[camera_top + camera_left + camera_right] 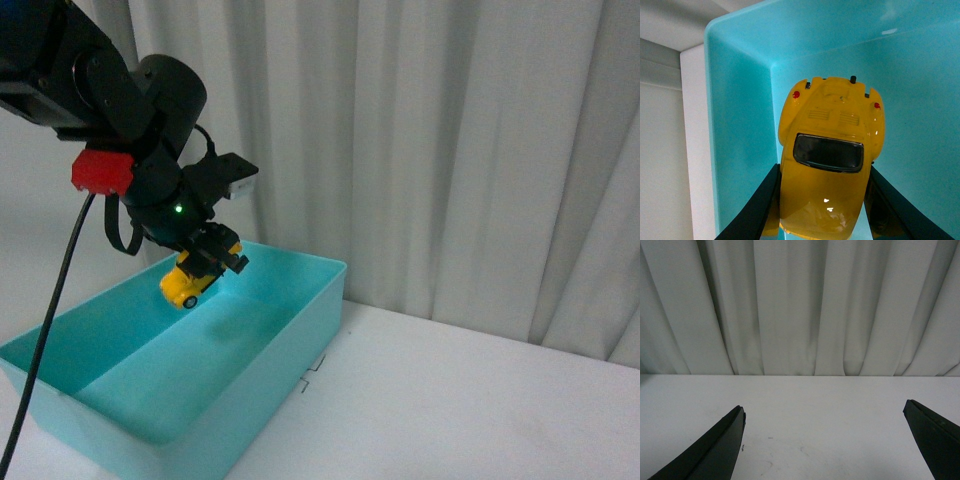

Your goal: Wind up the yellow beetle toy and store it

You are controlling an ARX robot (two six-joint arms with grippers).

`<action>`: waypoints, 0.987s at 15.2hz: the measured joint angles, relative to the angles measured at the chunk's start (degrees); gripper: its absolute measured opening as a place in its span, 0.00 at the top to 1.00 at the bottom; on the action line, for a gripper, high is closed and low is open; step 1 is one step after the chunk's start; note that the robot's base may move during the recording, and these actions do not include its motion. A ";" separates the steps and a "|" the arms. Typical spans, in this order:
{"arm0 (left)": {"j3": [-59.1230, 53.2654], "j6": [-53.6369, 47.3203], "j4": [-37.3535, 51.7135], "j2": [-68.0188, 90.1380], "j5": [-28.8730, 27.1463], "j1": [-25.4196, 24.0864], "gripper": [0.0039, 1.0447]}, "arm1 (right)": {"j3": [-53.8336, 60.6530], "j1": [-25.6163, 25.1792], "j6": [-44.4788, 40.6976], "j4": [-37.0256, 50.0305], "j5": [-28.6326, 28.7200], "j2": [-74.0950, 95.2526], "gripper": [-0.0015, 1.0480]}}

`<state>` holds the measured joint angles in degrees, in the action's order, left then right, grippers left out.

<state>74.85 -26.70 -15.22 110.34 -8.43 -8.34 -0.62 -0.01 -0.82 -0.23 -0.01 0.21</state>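
My left gripper (205, 262) is shut on the yellow beetle toy (188, 281), a small glossy yellow car with dark windows. It holds the car tilted tail-down in the air over the far left part of the turquoise bin (290, 335). In the left wrist view the toy (830, 155) sits between the two black fingers (752, 210), with the bin's inner corner (740, 125) behind it. My right gripper (824, 412) is open and empty over the white table; it does not show in the front view.
The bin stands on a white table (470, 400) at the left. A white pleated curtain (450, 150) hangs close behind the table. In the right wrist view the table (815, 405) runs up to the curtain (800, 305).
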 joint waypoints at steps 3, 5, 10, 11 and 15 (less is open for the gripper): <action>-0.90 1.33 4.07 3.69 -2.58 -0.24 0.61 | 0.00 0.00 0.00 0.00 0.00 0.00 0.06; -2.62 1.31 5.11 5.75 -3.52 -0.59 0.61 | 0.00 0.00 0.00 0.00 0.00 0.00 0.06; -4.59 2.36 7.08 8.79 -3.30 -0.11 0.61 | 0.00 0.00 0.00 0.00 0.00 0.00 0.06; -4.57 2.86 6.45 9.27 -2.82 0.46 0.58 | 0.00 0.00 0.00 0.00 0.00 0.00 0.06; -4.20 4.57 3.17 9.29 0.70 0.50 0.05 | 0.00 0.00 0.00 0.00 -0.02 0.00 0.06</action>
<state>70.65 -22.13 -12.05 119.63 -7.73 -7.84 -0.62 -0.01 -0.82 -0.23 -0.03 0.21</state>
